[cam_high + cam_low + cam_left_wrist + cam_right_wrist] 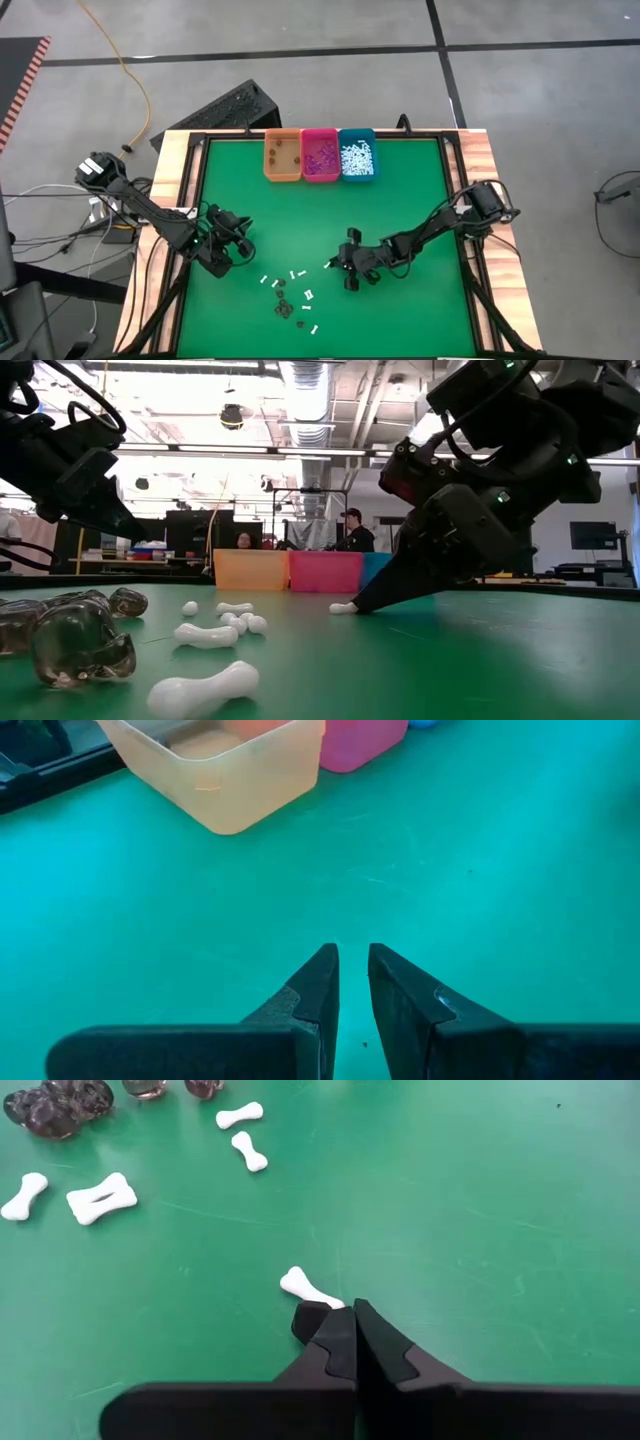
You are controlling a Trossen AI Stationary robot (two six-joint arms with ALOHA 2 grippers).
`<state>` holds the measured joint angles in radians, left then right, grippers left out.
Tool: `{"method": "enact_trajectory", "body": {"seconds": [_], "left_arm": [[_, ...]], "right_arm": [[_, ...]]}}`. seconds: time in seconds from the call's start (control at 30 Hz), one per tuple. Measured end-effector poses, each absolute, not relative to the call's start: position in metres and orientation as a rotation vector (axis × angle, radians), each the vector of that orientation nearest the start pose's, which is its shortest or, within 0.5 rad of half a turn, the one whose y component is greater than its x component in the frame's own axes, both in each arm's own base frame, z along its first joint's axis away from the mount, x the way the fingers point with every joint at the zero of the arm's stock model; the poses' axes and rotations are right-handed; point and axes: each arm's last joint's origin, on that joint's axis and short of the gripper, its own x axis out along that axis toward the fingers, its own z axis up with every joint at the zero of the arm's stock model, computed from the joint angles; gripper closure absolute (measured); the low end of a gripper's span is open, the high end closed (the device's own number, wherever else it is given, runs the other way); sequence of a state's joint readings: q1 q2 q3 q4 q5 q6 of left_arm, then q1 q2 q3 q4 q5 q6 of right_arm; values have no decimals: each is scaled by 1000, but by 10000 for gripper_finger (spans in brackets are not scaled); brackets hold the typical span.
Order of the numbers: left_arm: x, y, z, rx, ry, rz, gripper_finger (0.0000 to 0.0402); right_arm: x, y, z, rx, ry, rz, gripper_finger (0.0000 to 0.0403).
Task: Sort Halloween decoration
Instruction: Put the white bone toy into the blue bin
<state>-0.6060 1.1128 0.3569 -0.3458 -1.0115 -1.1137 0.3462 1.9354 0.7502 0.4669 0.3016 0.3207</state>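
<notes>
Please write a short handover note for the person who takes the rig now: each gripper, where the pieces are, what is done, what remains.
Right gripper: jaws shut on one end of a small white plastic bone, down on the green table mat.
Left gripper: jaws nearly closed, empty, over bare mat at the left.
Done: orange bin holds dark pieces, pink bin purple ones, teal bin white ones.
Left: loose white bones and dark translucent skull-like pieces at the mat's front; the gripped bone likely goes to teal.

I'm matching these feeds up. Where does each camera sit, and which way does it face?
High: overhead, slanting down toward the bins; both arms, three bins.
Low: table height, level toward the bins; both arms.
Left wrist: past left hand, toward the orange bin.
Right wrist: past right hand, shut on a white bone; low view shares it.
</notes>
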Motion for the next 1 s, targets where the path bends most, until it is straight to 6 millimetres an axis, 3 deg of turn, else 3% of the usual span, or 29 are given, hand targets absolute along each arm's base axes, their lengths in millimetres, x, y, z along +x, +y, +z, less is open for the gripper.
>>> {"method": "enact_trajectory", "body": {"seconds": [0.2, 0.6, 0.8, 1.0], "left_arm": [[146, -71, 142, -249, 447, 694, 351], [146, -71, 142, -246, 452, 692, 351], [146, -71, 142, -247, 450, 693, 351], [146, -71, 142, -243, 436, 701, 351]], "right_arm": [[321, 107, 92, 97, 595, -45, 386], [318, 96, 137, 29, 519, -35, 375], [324, 93, 142, 36, 469, 25, 335], [347, 83, 137, -64, 470, 68, 255]]}}
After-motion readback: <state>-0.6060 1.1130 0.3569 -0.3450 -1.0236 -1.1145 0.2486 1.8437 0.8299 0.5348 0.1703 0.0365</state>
